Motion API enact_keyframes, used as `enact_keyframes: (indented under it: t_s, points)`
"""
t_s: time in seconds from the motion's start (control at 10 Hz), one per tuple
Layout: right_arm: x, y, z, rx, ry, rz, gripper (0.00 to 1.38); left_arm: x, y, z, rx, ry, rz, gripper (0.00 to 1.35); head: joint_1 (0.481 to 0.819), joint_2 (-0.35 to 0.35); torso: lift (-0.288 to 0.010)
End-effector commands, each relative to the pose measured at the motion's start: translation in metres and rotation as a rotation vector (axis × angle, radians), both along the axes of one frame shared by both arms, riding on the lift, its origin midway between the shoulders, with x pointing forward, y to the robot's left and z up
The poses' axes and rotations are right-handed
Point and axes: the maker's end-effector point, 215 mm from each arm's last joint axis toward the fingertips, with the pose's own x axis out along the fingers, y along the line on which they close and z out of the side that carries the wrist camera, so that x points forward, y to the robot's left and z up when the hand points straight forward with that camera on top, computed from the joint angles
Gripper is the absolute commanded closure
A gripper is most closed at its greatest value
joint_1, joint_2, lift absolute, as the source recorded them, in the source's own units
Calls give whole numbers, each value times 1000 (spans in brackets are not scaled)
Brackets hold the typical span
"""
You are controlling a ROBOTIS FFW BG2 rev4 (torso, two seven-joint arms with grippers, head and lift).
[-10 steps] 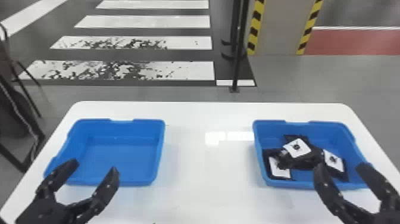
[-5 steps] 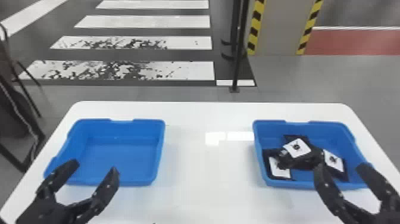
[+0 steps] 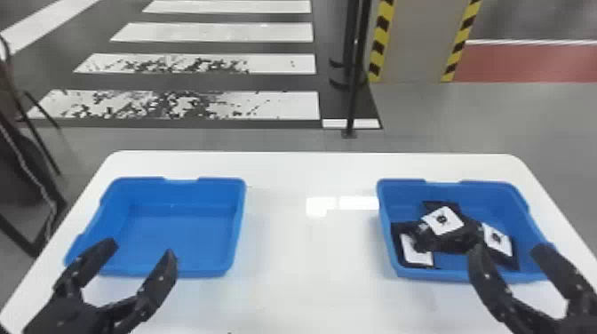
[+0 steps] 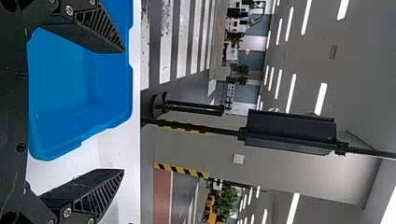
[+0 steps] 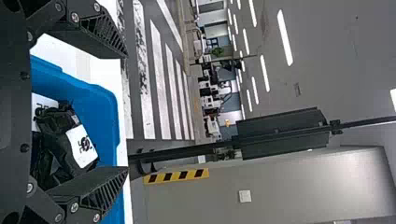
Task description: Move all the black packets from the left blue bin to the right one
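The white table [image 3: 311, 284] is big, and two blue bins sit well apart on it. The left bin [image 3: 177, 262] shows its flat blue floor. The right bin [image 3: 404, 188] has the black packets in it, in a messy pile in the middle and at the near left corner. Some lie on top of others. One packet [image 3: 459, 235] sits high in the pile, a bit tilted.

The left claw [image 3: 140, 248] is near the close side of the left bin, with its two fingers wide apart. The right claw [image 3: 508, 247] is near the close side of the right bin, and its fingers are wide apart too.

White labels [image 3: 445, 220] with small dark marks sit on the packets.

The head view takes in both bins at once, plus a red patch of floor [image 3: 533, 64]. The wrist views add the gray ceiling [image 4: 355, 60] and a long dark board [image 4: 289, 133] on a pole. The left wrist view adds a green plant [image 4: 227, 203] far off. The right wrist view gives a closer look at a label on the pile, with its black mark.
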Motion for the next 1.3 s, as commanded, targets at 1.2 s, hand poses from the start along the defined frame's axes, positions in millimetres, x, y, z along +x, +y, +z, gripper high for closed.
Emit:
enact_keyframes:
  t_s: [1.2]
  points:
    - [1, -1, -1, 7, 1, 0, 179, -2, 6, -5, 1, 17, 11, 119, 695, 21, -140]
